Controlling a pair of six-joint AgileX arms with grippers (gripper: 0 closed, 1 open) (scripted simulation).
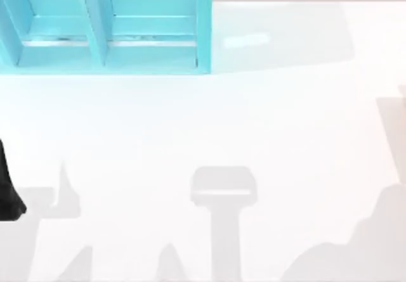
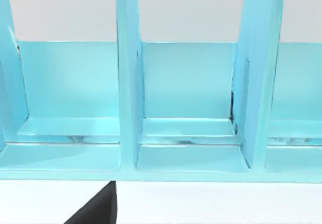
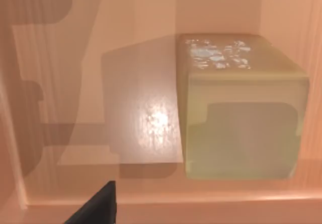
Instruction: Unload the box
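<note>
Jaws: can't tell open/shut on either arm. Left arm [image 1: 9, 190] is a dark shape at tabletop [image 1: 203, 142] left edge. Right wrist view: pale yellow-green block [image 3: 241, 108], boxy w/ rounded edges, glossy speckled top, sits on smooth pinkish-tan box [image 3: 75, 83] floor, near one wall. Glossy teal rack [image 1: 108, 25] w/ flat upright dividers stands top-left on white tabletop; left wrist view faces its compartments.

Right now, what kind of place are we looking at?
Probably a simulated tabletop sorting or storage station: a plain white table, a turquoise rack with upright dividers along its far edge, and a pale yellowish block sitting inside a pinkish box.
</note>
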